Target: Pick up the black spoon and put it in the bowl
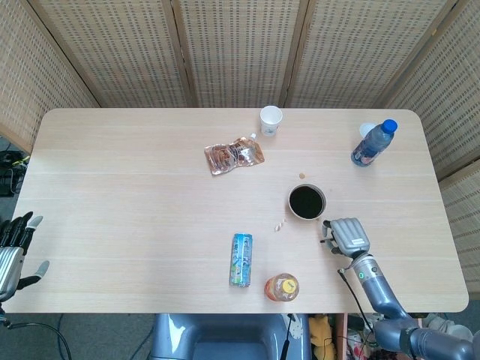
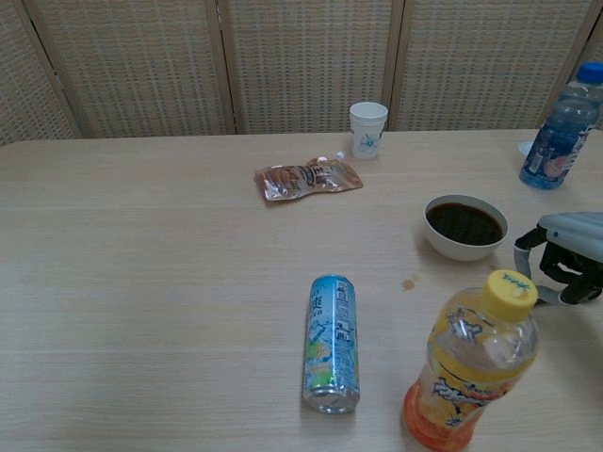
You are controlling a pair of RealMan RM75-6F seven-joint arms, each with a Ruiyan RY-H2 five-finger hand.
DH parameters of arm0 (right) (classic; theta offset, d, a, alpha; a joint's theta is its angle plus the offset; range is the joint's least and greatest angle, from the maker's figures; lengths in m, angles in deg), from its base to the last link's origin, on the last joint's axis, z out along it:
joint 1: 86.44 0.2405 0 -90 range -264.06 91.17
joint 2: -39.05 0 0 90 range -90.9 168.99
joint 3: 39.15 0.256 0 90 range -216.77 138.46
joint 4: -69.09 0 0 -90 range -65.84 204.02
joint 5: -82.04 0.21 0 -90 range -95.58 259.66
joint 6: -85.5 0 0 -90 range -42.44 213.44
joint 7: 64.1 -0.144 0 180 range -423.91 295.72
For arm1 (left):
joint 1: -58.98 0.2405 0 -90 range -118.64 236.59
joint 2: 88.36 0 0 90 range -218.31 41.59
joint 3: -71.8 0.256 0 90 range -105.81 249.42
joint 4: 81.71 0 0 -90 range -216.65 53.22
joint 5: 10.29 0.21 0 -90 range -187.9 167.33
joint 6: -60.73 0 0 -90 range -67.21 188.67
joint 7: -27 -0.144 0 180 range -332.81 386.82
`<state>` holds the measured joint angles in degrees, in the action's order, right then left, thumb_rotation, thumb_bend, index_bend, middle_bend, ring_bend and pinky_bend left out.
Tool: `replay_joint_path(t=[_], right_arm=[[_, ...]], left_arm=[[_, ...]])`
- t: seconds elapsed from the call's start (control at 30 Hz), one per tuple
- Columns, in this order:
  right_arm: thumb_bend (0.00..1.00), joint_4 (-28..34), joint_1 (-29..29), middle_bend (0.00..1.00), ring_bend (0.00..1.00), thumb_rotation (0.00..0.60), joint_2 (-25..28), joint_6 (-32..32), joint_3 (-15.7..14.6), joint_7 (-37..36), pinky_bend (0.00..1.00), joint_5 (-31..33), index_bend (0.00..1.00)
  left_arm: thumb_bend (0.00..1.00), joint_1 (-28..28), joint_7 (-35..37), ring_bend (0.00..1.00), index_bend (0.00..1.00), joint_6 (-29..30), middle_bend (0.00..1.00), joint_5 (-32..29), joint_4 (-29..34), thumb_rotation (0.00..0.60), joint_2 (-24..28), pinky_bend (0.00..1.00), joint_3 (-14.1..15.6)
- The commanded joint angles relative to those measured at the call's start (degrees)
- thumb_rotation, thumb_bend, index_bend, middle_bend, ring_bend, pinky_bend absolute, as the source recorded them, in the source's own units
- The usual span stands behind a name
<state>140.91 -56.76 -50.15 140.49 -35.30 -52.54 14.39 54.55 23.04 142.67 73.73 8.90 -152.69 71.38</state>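
My right hand (image 1: pixel 347 236) sits low on the worktop (image 1: pixel 135 195) just beside the bowl (image 1: pixel 290 202), on its near right side, close to the rim but apart from it. Its fingers (image 2: pixel 551 266) are curled under the grey back of the hand. In the chest view there is something dark tucked beneath them, and I cannot tell whether that is the black spoon or only my own finger parts, so I cannot say whether this hand is grasping anything. I see the spoon nowhere else, and the inside of the bowl is dark all over. My left hand (image 1: pixel 13 251) is at the near left corner, its fingers reaching in over the worktop's left edge, spread and holding nothing. Between my right hand and the near edge runs a narrow bare strip. To the hand's left an orange drink bottle (image 2: pixel 471 372) stands upright near that same edge, and a can (image 1: pixel 241 259) lies on its side beyond it. A foil pouch (image 1: pixel 234 155) and a paper cup (image 1: pixel 271 120) sit toward the far edge, well apart from the bowl, and a water bottle (image 1: pixel 373 142) stands near the far right corner. The whole left half of the worktop is open wood.
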Motion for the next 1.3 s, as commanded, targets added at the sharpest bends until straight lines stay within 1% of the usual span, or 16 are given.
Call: replay_joint_path(t=[0.03, 0.23, 0.63, 0.77, 1.3], right_arm=[[0.55, -1.14, 0.17, 0.98, 1.0, 0.6, -0.86, 0.87, -0.67, 1.85, 1.0, -1.6, 0.56], [0.55, -3.36, 0.83, 0.98, 1.0, 0.6, -2.57, 1.78, -2.23, 7.16, 1.0, -4.76, 0.56], [0.55, -4.94, 1.88, 0.98, 1.0, 0.6, -4.23, 0.06, -2.71, 11.65, 1.0, -5.46, 0.56], [0.53, -5.72, 1.9, 0.98, 1.0, 0.6, -4.68, -0.25, -2.69, 12.66, 1.0, -5.22, 0.56], [0.51, -7.73, 1.45, 0.98, 1.0, 0.6, -5.03, -1.01, -2.17, 12.74, 1.0, -4.42, 0.56]], left_arm=[[0.32, 0.02, 0.01, 0.0, 0.0, -0.01, 0.0, 0.0, 0.0, 0.6, 0.03, 0.0, 0.02], [0.32, -0.01, 0.14, 0.0, 0.0, -0.24, 0.0, -0.04, -0.16, 0.6, -0.04, 0.0, 0.1], [0.32, -0.02, 0.62, 0.0, 0.0, -0.5, 0.0, -0.15, -0.75, 0.6, -0.31, 0.0, 0.16], [0.32, 0.05, 0.81, 0.0, 0.0, -0.53, 0.0, -0.22, -0.94, 0.6, -0.35, 0.0, 0.2], [0.32, -0.19, 0.62, 0.0, 0.0, -0.7, 0.0, 0.07, -0.77, 0.6, -0.44, 0.0, 0.2]])
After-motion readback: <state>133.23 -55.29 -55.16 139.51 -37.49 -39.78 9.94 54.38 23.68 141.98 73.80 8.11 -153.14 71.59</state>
